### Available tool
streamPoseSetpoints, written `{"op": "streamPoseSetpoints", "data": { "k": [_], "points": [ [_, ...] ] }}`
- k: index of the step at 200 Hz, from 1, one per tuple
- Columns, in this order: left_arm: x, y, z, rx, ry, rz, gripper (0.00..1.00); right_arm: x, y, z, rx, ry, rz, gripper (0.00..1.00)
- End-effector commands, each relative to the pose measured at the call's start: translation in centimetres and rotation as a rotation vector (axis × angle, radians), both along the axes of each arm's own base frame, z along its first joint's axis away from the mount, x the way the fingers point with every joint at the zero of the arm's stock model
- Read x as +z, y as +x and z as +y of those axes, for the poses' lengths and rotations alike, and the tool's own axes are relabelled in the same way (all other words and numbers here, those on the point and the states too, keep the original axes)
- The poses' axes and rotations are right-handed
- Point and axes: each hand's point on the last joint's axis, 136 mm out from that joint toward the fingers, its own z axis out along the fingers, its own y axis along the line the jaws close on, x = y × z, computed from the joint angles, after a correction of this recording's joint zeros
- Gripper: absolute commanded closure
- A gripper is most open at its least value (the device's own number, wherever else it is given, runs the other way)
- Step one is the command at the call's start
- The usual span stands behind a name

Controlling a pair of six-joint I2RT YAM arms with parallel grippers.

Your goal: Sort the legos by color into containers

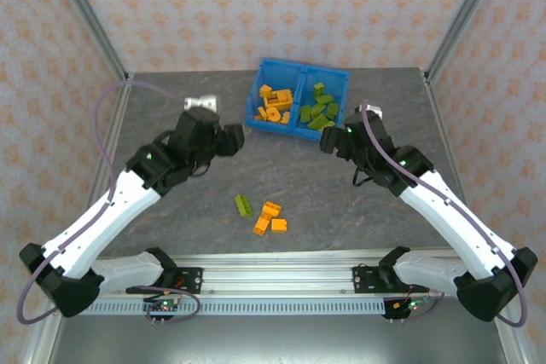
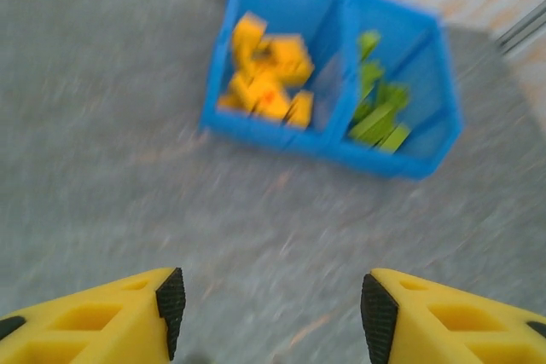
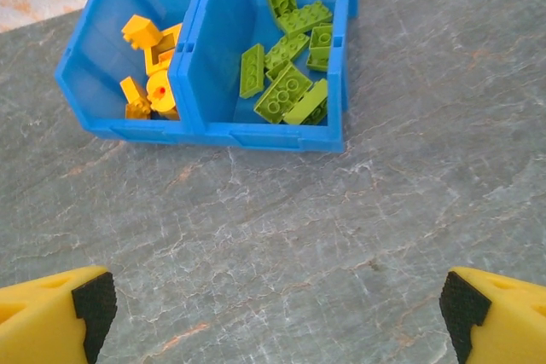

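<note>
Both my jaws are empty: the left jaws stand partly apart, the right jaws gape wide; each hangs above the grey desk (image 1: 341,210) near a front corner of the blue bin (image 3: 213,134); orange legos (image 1: 273,104) fill its left compartment, lime green legos (image 1: 321,112) the right; one green brick (image 1: 244,205) and a few orange bricks (image 1: 270,219) lie loose nearer my bases

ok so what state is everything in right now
left gripper: open, empty
right gripper: open wide, empty
blue bin: upright, both compartments partly filled
binned orange legos: own compartment
binned green legos: other compartment
loose green lego: on table, unsorted
loose orange legos: on table, unsorted
</note>
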Motion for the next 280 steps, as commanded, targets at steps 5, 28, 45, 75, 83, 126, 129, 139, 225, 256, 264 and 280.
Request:
{"op": "streamPoseSetpoints", "data": {
  "k": [5, 28, 45, 75, 83, 126, 129, 139, 225, 256, 264, 280],
  "points": [
    [-7.0, -4.1, 2.1, 0.091, -0.032, 0.197, 0.39, 0.3, 1.1, 1.6, 0.035, 0.036, -0.009, 0.01],
    [-11.4, -6.2, 1.3, 0.093, -0.149, 0.291, 0.36, 0.2, 1.4, 2.3, 0.053, 0.048, 0.006, 0.01],
    [-13.8, -6.7, 0.4, 0.089, -0.216, 0.331, 0.32, -0.7, 1.8, 2.7, 0.055, 0.038, 0.036, 0.01],
    [-17.1, -6.6, -1.6, 0.036, -0.241, 0.406, 0.24, -0.9, 1.7, 2.8, 0.048, 0.05, 0.047, 0.01],
    [-17.8, -6.5, -2.4, 0.009, -0.245, 0.43, 0.22, -1.0, 1.6, 2.7, 0.044, 0.048, 0.048, 0.01],
    [-21.0, -5.4, -4.0, -0.006, -0.164, 0.502, 0.19, -0.9, 1.2, 1.9, 0.024, 0.036, 0.044, 0.01],
    [-21.3, -5.4, -3.9, 0.001, -0.158, 0.508, 0.2, -0.8, 1.1, 1.9, 0.022, 0.035, 0.044, 0.01],
    [-22.0, -5.3, -3.8, 0.014, -0.14, 0.521, 0.21, -1.0, 1.1, 1.7, 0.015, 0.03, 0.046, 0.01],
    [-24.2, -5.0, -3.9, 0.058, -0.088, 0.56, 0.67, -0.3, 0.7, 0.9, 0.003, 0.02, 0.022, 0.01],
    [-20.0, -3.6, -4.7, 0.023, -0.113, 0.478, 0.8, -0.1, 0.6, 0.9, 0.009, 0.022, 0.018, 0.01],
    [-18.2, -3.2, -5.1, 0.002, -0.114, 0.45, 0.8, -0.1, 0.6, 0.9, 0.01, 0.019, 0.018, 0.01],
    [-14.0, -1.9, -6.1, -0.046, -0.115, 0.366, 0.81, 0.1, 0.6, 0.8, 0.008, 0.018, 0.013, 0.01]
  ]
}}
